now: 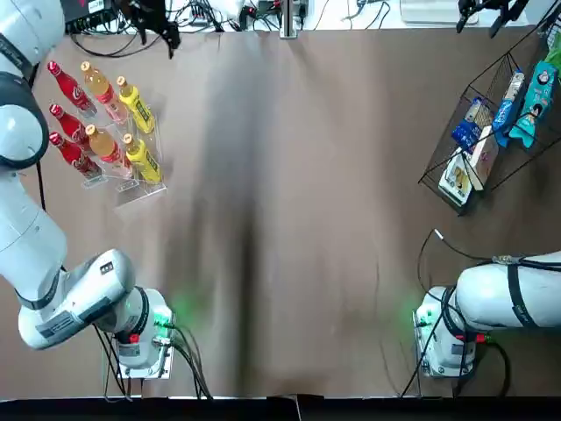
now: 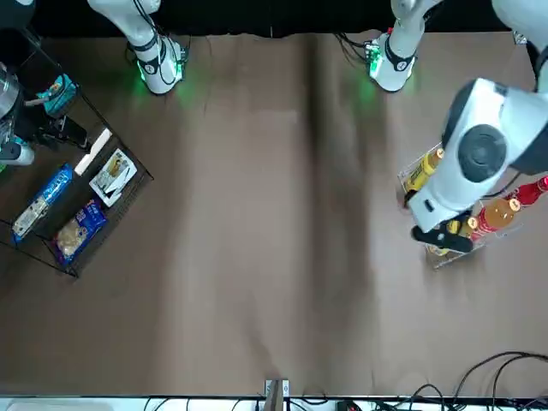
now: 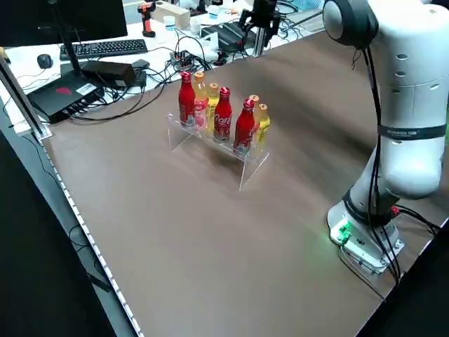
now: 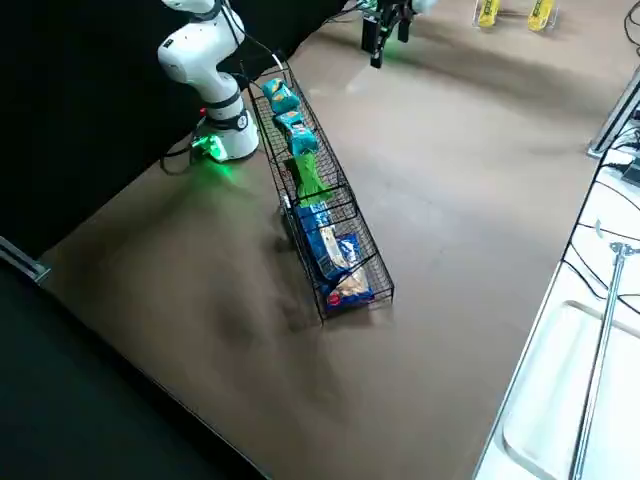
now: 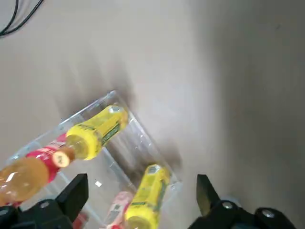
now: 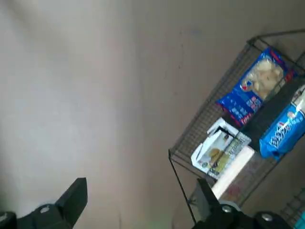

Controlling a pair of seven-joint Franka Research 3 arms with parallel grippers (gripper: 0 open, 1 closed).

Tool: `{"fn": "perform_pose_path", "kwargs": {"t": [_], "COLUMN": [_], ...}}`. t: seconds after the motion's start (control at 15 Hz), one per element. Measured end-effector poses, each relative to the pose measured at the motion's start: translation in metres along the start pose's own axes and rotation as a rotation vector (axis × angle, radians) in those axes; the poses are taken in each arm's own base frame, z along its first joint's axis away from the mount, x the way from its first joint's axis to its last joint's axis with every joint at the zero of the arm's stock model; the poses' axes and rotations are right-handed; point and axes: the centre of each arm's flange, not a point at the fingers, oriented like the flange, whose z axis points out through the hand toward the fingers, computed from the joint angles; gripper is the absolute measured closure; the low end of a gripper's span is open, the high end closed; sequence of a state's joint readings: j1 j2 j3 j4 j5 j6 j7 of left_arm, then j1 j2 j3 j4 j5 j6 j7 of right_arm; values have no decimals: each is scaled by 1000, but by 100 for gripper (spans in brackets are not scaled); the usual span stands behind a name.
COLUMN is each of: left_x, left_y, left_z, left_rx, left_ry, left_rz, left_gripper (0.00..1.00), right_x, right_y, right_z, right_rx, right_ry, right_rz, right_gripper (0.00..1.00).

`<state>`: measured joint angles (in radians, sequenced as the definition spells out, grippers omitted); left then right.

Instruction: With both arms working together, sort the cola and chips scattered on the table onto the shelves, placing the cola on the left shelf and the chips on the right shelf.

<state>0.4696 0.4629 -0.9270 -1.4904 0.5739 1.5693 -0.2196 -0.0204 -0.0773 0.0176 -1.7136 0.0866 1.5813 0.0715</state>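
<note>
Three red cola bottles (image 1: 67,86) (image 3: 223,116) stand in the clear left shelf (image 1: 131,189) beside orange and yellow bottles. Teal and green chips (image 4: 295,130) (image 1: 529,118) lie in the black wire right shelf (image 4: 385,290) (image 1: 436,168). My left gripper (image 5: 140,183) (image 1: 158,26) hangs open high above the bottle rack, holding nothing. Near the wire basket's end my right gripper (image 6: 140,186) (image 2: 51,128) hovers raised, open and with nothing between its fingers. No cola or chips show on the table (image 1: 289,219).
Yellow bottles (image 5: 97,133) and orange bottles (image 1: 98,85) share the clear rack. Larger blue and white packages (image 6: 250,93) fill one end of the basket. Cables and desk equipment (image 3: 91,63) lie past the table's far edge.
</note>
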Motion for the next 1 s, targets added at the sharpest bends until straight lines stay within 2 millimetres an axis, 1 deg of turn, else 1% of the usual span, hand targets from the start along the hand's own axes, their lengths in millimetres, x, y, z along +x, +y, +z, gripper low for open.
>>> {"fn": "perform_pose_path", "kwargs": {"t": [0.13, 0.27, 0.33, 0.4, 0.47, 0.6, 0.67, 0.8, 0.87, 0.93, 1.0], "left_x": [7, 14, 19, 18, 14, -2, -15, -51, -70, -85, -95], "left_y": [28, 50, 64, 64, 56, 24, 3, -31, -40, -45, -47], "left_z": [-2, -1, -5, -12, -22, -54, -74, -106, -117, -125, -130], "left_rx": [-5, 11, 2, -24, -56, -137, -176, -215, -220, -224, -228], "left_ry": [31, 47, 45, 41, 40, 56, 75, 73, 53, 34, 21], "left_rz": [-28, -66, -106, -137, -180, -269, -297, -289, -256, -226, -209], "left_gripper": [0, 0, 0, 0, 0, 0, 0, 0, 0, 0, 0], "right_x": [-1, -1, -2, -2, -3, -4, -4, -5, -5, -4, -4], "right_y": [1, 0, -1, -4, -8, -14, -14, -14, -14, -13, -11], "right_z": [1, 0, 0, 1, 1, 2, 2, 3, 3, 3, 2], "right_rx": [-1, -2, -18, -29, -36, -41, -43, -47, -48, -50, -51], "right_ry": [-10, -9, -8, -9, -12, -15, -16, -22, -22, -21, -19], "right_rz": [1, -1, -8, -16, -24, -35, -37, -37, -36, -35, -32], "right_gripper": [0, 0, 0, 0, 0, 0, 0, 0, 0, 0, 0]}}
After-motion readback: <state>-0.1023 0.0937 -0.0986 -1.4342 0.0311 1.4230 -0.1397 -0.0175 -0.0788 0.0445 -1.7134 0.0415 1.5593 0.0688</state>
